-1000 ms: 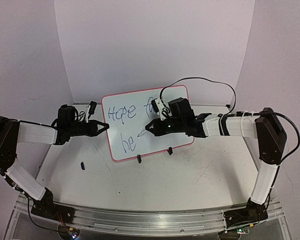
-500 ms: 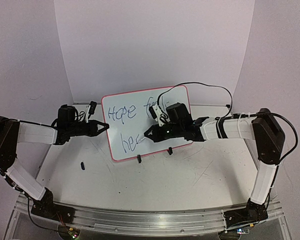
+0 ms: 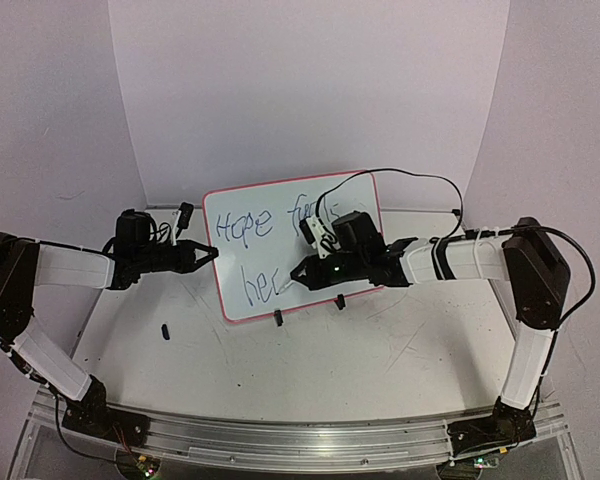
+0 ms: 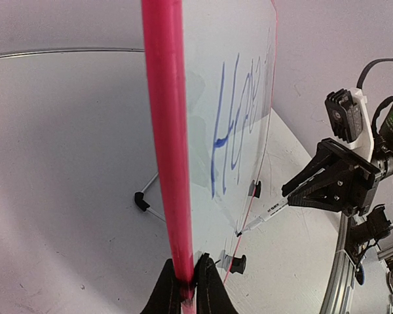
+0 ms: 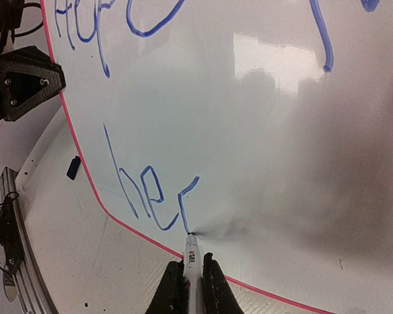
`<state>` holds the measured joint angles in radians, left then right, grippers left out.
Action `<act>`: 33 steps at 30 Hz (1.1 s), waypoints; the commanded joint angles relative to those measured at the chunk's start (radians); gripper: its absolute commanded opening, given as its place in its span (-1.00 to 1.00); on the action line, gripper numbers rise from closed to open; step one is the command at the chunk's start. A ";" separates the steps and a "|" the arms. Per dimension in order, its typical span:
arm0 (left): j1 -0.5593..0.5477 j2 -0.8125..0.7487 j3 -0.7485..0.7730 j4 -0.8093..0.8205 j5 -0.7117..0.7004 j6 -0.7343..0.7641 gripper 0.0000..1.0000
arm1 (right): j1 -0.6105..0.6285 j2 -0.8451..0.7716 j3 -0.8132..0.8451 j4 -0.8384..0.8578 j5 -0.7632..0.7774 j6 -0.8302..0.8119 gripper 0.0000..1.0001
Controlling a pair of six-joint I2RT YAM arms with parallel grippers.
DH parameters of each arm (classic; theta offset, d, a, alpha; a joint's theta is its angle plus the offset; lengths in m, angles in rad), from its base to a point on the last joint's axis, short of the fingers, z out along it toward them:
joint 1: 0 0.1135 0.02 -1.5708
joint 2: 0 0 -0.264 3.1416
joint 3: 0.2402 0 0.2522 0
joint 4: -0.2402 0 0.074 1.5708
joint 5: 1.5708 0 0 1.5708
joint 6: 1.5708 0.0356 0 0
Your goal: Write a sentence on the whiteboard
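Observation:
The whiteboard stands tilted on the table, with a red-pink rim. My left gripper is shut on its left rim, as the left wrist view shows close up. Blue lettering reads "Hope f.." on the top line, partly hidden by my right arm. The lower line reads "he" plus a partial letter. My right gripper is shut on a white marker. The marker's tip touches the board at the end of the last stroke. The marker also shows in the left wrist view.
A small dark cap lies on the table left of the board. Two black clip feet stand at the board's lower edge. A black cable loops above my right arm. White walls close the back.
My right gripper has shifted left and down along the board. The marker has drawn a new blue stroke after "he". My left gripper and the board have not moved.

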<state>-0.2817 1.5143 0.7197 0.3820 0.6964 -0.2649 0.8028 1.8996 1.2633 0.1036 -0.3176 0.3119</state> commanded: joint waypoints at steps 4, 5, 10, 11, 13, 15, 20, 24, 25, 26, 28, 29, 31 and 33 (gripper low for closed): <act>-0.004 0.017 0.036 -0.038 -0.145 0.062 -1.00 | -0.032 -0.026 0.069 0.011 0.105 -0.005 -1.00; -0.004 0.017 0.036 -0.038 -0.144 0.062 -1.00 | -0.033 -0.024 0.073 0.011 0.105 -0.005 -1.00; -0.004 0.022 0.038 -0.038 -0.143 0.062 -1.00 | -0.040 -0.021 0.097 0.010 0.115 -0.008 -1.00; -0.004 0.021 0.038 -0.038 -0.144 0.062 -1.00 | -0.041 -0.020 0.099 0.010 0.115 -0.008 -1.00; -0.004 0.020 0.037 -0.038 -0.145 0.063 -1.00 | -0.044 -0.013 0.111 0.009 0.114 -0.012 -1.00; -0.004 0.018 0.037 -0.038 -0.145 0.063 -1.00 | -0.046 -0.013 0.118 0.008 0.119 -0.019 -1.00; -0.004 0.017 0.036 -0.038 -0.149 0.064 -1.00 | -0.050 -0.013 0.134 0.004 0.120 -0.026 -1.00; -0.004 0.015 0.037 -0.040 -0.149 0.064 -1.00 | -0.050 -0.013 0.125 -0.001 0.113 -0.028 -1.00; -0.004 0.015 0.037 -0.040 -0.148 0.064 -1.00 | -0.050 -0.014 0.119 -0.003 0.106 -0.026 -1.00; -0.004 0.017 0.037 -0.040 -0.149 0.064 -1.00 | -0.050 -0.014 0.111 -0.005 0.097 -0.021 -1.00; -0.005 0.018 0.037 -0.040 -0.148 0.064 -1.00 | -0.050 -0.017 0.091 -0.006 0.084 -0.013 -1.00; -0.005 0.018 0.037 -0.040 -0.148 0.064 -1.00 | -0.047 -0.019 0.078 -0.007 0.082 -0.011 -1.00; -0.004 0.018 0.039 -0.041 -0.148 0.064 -1.00 | -0.045 -0.025 0.051 -0.007 0.083 -0.009 -1.00; -0.005 0.018 0.039 -0.042 -0.148 0.064 -1.00 | -0.045 -0.035 0.028 -0.007 0.084 -0.007 -1.00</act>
<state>-0.2813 1.5143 0.7200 0.3779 0.6930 -0.2619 0.7784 1.8938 1.3369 0.0910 -0.3016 0.3126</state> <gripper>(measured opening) 0.061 0.090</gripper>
